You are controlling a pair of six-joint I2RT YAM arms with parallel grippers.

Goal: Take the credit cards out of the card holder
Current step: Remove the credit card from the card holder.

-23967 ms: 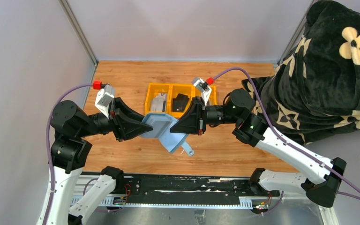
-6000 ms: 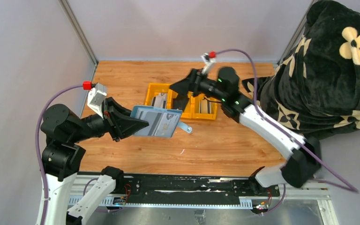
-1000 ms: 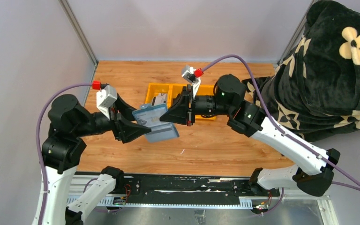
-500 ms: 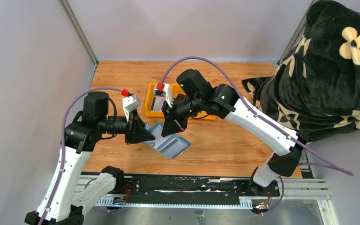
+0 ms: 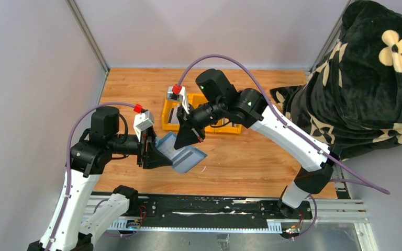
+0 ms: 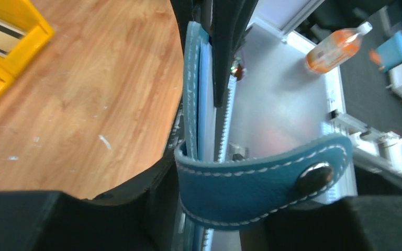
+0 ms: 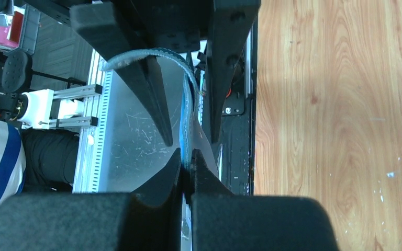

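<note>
- Left gripper (image 5: 159, 154): jaws spread, one on each side of the card holder (image 5: 187, 158). A gap shows beside the holder, so it is bracketed, not clamped.
- Card holder: blue-grey, opened, high over the table (image 5: 251, 157) near its front. Its strap (image 6: 251, 183) loops loose.
- Right gripper (image 5: 180, 142): fingers pressed together on a thin edge of the holder, coming from above.
- Yellow tray (image 5: 164, 118): just behind, partly under the right arm.
- Handling, as judged: the left jaws should close firmly on the holder's body before the right draws. The pull should run straight along the slot.
- Undetermined:
  - whether the pinch includes any of the credit cards
  - whether the pale inner layer is card or lining

  - what the tray holds
</note>
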